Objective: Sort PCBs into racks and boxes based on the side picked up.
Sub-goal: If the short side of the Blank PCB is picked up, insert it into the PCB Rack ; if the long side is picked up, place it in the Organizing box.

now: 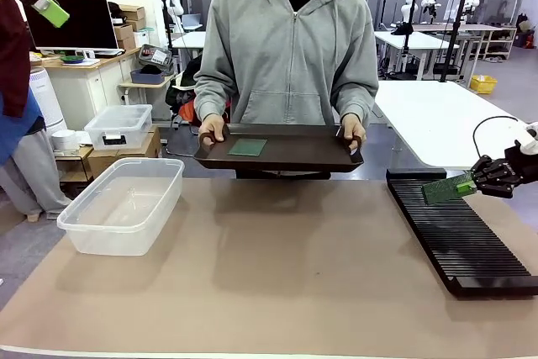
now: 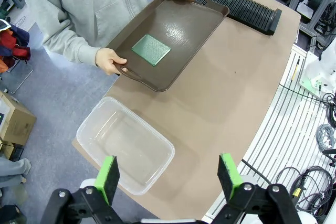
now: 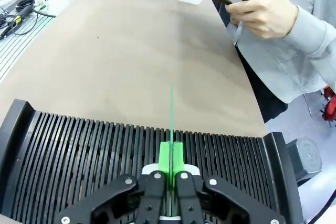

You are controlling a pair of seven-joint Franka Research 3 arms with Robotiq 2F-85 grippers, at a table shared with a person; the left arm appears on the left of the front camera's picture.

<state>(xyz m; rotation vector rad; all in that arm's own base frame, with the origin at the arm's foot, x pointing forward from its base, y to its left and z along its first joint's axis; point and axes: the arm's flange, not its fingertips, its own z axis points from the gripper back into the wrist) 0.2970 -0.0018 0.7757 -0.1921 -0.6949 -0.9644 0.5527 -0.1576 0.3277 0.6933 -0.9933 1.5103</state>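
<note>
One green PCB (image 1: 248,147) (image 2: 151,49) lies flat on the dark brown tray (image 1: 294,155) that the person holds by both handles at the far edge. My right gripper (image 1: 471,181) (image 3: 171,156) is shut on a second PCB (image 1: 441,188), seen edge-on as a thin green line (image 3: 171,111). It hovers over the middle of the black rack (image 1: 458,237) (image 3: 94,156). My left gripper (image 2: 169,177) hangs open high above the table, over the empty clear box (image 2: 126,142) (image 1: 126,203). Its green pad (image 1: 52,11) shows at the top left of the front view.
The tray (image 2: 173,30) sticks out over the table's far edge between box and rack. The person's hands (image 3: 262,14) grip its handles. A smaller lidded clear box (image 1: 119,126) sits on cartons behind the table's left. Bare brown table surface (image 1: 286,275) lies in the middle.
</note>
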